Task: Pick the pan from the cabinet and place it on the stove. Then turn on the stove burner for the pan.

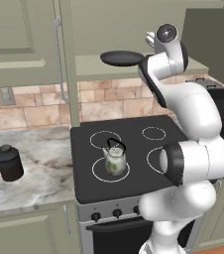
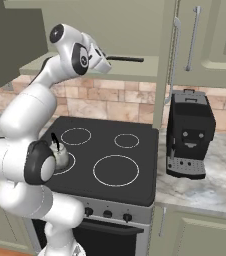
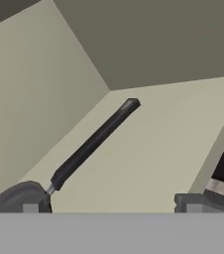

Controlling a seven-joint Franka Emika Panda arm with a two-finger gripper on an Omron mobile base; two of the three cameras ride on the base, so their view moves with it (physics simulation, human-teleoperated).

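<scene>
The pan (image 1: 121, 58) lies flat on the shelf of the open cabinet (image 1: 91, 68) above the stove (image 1: 134, 149). Its long dark handle (image 2: 127, 59) points right along the shelf, and in the hand view the handle (image 3: 94, 141) runs up and away from the pan's rim (image 3: 12, 196) at lower left. My gripper (image 1: 150, 40) (image 2: 103, 61) (image 3: 111, 206) is open at shelf height beside the pan. It holds nothing, and the handle lies just ahead of the fingertips (image 3: 30, 207). The stove burner (image 2: 116, 170) is the widest ring, bare, at the front right.
A small white kettle with a green pattern (image 1: 115, 159) stands on the front-left ring. The black coffee machine (image 2: 190, 135) sits on the counter right of the stove. A dark canister (image 1: 9, 162) stands on the left counter. Black knobs (image 2: 107, 214) line the stove's front panel. The open cabinet door (image 1: 67, 59) juts out left of the shelf.
</scene>
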